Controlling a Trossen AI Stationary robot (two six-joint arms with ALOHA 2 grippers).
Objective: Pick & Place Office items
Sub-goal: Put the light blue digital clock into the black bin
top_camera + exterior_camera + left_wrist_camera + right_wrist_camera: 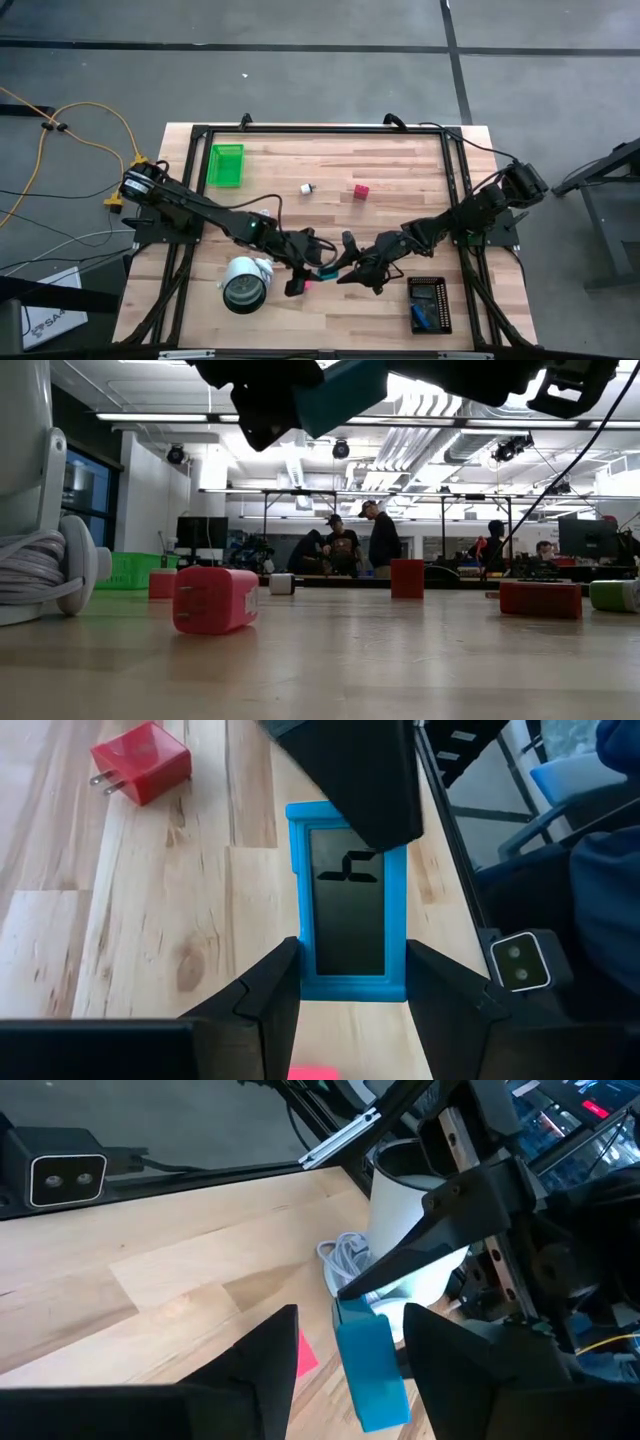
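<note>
A flat blue item with a dark panel [347, 910] hangs in the air between my two grippers near the table's front middle [326, 272]. My left gripper [350, 955] is shut on one end of it. My right gripper [350, 1315] stands open around the other end. One of its fingers [350, 780] covers that end in the left wrist view. In the right wrist view a gap shows beside the blue item [372, 1370]. A red plug block [215, 600] lies on the table below them. My left gripper pinches the blue item's two long edges [300, 945] between its two fingers, at the end nearest that arm. The fingers slant down from the table's left and lie along the item. The item is lifted clear of the table, tilted, with its end toward my right gripper higher. My right gripper has one finger [440, 1350] close against the item. I cannot tell whether it touches.
A big white-and-grey roll [243, 283] with a cord stands just left of the grippers. A green tray [226, 165] sits at the far left and a black tray [430, 305] at the near right. A red block [360, 191] and a white bit [307, 188] lie farther back.
</note>
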